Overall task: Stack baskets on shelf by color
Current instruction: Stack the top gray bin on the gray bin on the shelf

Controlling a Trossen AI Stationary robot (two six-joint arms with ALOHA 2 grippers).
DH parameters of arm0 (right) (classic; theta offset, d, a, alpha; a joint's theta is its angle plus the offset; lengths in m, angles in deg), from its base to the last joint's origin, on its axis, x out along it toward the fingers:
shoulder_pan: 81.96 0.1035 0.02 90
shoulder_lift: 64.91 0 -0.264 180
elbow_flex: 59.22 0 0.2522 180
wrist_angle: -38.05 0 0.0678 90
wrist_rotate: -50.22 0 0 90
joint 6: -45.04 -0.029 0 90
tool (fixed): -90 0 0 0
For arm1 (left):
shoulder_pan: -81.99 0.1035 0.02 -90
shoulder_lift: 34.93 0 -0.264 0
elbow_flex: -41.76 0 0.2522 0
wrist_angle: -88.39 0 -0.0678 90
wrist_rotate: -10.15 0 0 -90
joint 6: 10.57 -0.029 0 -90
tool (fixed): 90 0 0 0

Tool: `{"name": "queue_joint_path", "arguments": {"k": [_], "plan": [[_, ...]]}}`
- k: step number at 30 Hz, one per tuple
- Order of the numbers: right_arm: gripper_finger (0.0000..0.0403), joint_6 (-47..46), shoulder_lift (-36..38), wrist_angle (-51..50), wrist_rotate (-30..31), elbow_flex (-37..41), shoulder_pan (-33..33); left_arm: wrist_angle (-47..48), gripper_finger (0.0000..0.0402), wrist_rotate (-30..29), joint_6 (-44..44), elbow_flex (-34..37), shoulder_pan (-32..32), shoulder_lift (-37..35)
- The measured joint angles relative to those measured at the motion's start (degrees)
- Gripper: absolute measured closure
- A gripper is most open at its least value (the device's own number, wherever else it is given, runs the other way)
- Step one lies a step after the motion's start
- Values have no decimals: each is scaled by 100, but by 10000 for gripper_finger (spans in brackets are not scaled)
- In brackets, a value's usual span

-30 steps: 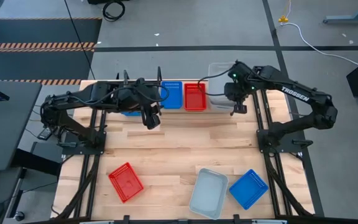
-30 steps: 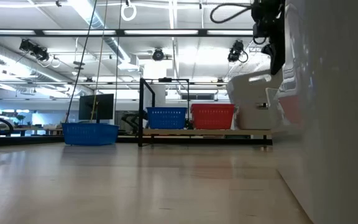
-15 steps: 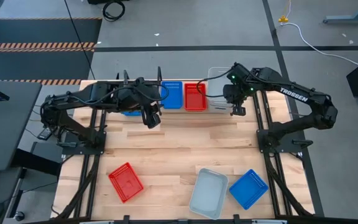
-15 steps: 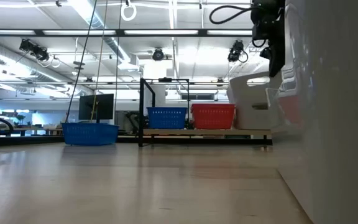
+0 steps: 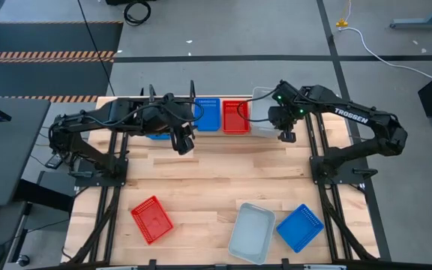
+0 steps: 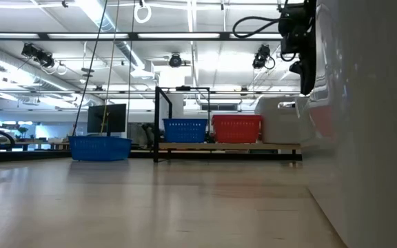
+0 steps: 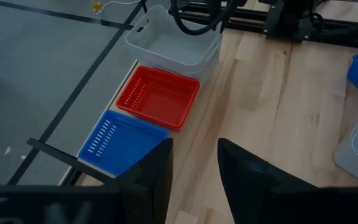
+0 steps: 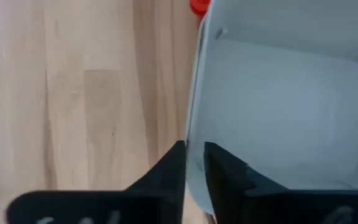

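The low black metal shelf (image 5: 223,116) sits at the far edge of the light wooden table (image 5: 216,180). On it stand three things in a row: a blue plastic basket with a mesh bottom (image 5: 207,114), a red plastic basket with a mesh bottom (image 5: 235,116) just beside it, and a stack of pale grey-white plastic baskets (image 5: 262,120) at the end of the row. From the left wrist view, the grey-white stack (image 7: 173,40) has one basket nested in another.

The right gripper (image 5: 283,133) hangs at the near edge of the grey-white stack. In its own wrist view, the two dark fingers (image 8: 169,168) stand on either side of the thin wall of the top grey-white basket (image 8: 278,93). The wall runs up through the small gap between them. The fingers are a little apart, and it cannot be told if they pinch the wall or only sit around it.

The left gripper (image 5: 182,142) hovers over bare wood just in front of the shelf, near the blue basket. Its fingers (image 7: 160,168) are spread with nothing between them.

Well away from the shelf, near the front edge of the table, lie a second red mesh basket (image 5: 151,219), a single grey-white basket (image 5: 251,232) and a second blue mesh basket (image 5: 300,226).
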Motion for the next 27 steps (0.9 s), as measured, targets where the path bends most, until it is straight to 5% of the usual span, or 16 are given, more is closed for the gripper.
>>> {"name": "queue_joint_path", "arguments": {"k": [12, 27], "plan": [[209, -816, 10, 15, 762, -392, 48, 326, 269, 0, -7, 0, 0, 0], [202, -3290, 6, 92, -244, -574, 1074, 472, 269, 0, 122, 0, -2, 2]]}}
